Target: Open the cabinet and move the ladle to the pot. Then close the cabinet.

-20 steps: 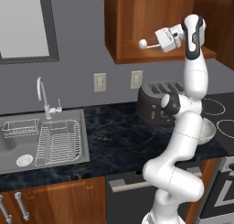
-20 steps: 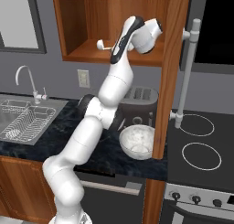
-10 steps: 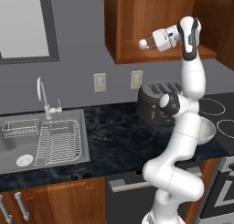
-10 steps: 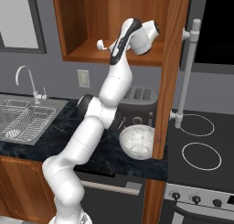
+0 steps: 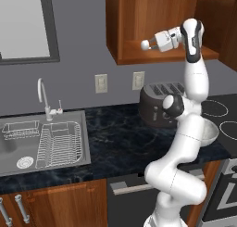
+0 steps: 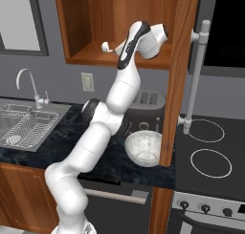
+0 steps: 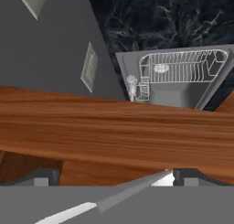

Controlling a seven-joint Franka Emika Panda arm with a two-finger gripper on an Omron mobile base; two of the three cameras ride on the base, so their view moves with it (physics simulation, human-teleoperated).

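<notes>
The reddish-brown wall cabinet (image 5: 134, 17) stands open, its door (image 6: 179, 61) swung out to the right with the long silver bar handle (image 6: 197, 75) facing the stove. On its shelf lies the ladle (image 5: 145, 44), whitish rounded end (image 6: 106, 47) pointing left. My gripper (image 5: 152, 42) reaches into the cabinet at shelf height, right behind that end. In the hand view, my gripper (image 7: 116, 177) is open, tips wide apart. The ladle's pale rod handle (image 7: 119, 193) runs between them, unclamped. The pot is out of view.
A dark toaster (image 5: 159, 103) sits on the black counter under the cabinet. Beside it is a white speckled bowl (image 6: 143, 147). A sink with a wire rack (image 5: 55, 145) and faucet (image 5: 45, 98) lies to the left. Stove burners (image 6: 206, 147) are on the right.
The hand has slid a little to the left along the shelf, closer to the ladle's rounded end. The ladle has stayed where it was.
</notes>
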